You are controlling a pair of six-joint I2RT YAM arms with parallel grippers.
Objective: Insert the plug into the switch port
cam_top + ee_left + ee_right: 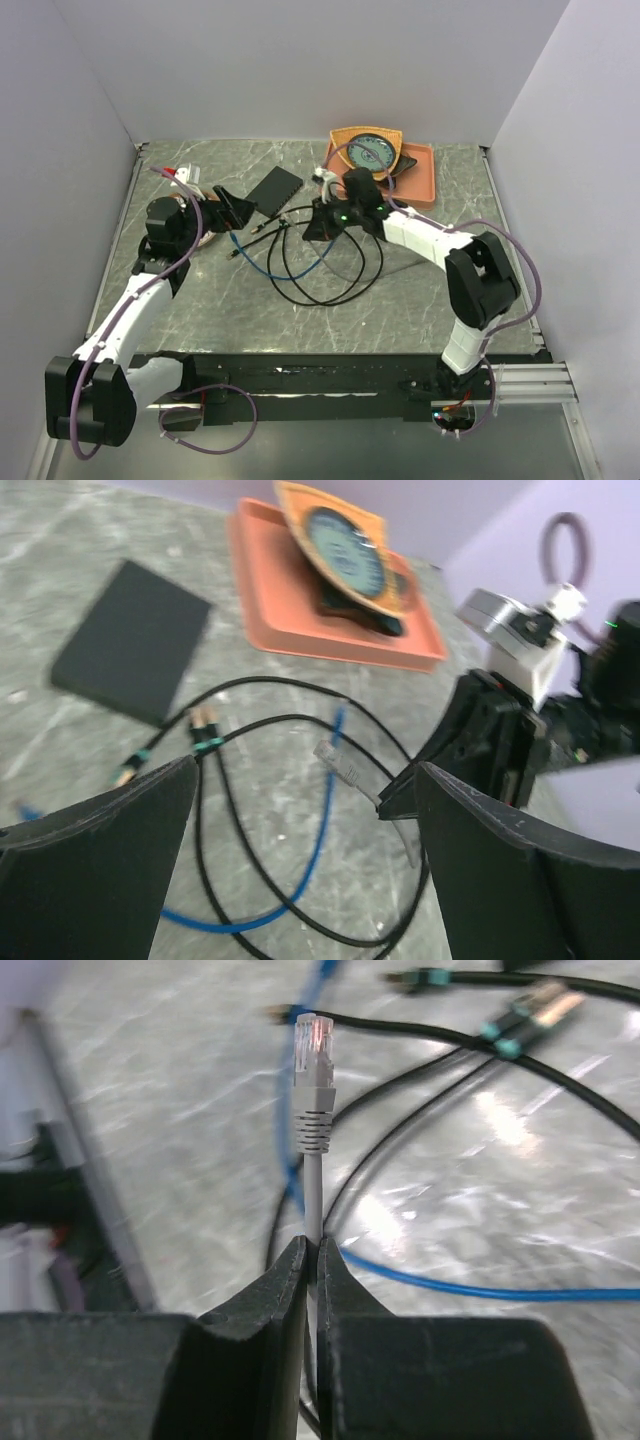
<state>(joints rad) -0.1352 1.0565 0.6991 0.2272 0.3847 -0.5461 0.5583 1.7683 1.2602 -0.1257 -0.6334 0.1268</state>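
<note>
The right gripper (311,1252) pinches the thin grey cable (314,1190), whose clear plastic plug (312,1040) seems to point toward the flat black box (275,190).

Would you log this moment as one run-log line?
right end effector: shut on plug cable | left end effector: open, empty | plug: apart from black box

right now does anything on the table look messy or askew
The black cables and blue cable lie in overlapping, crossing loops beside the black box. In the orange tray, the orange-framed dial sits propped at a tilt, not flat.
</note>
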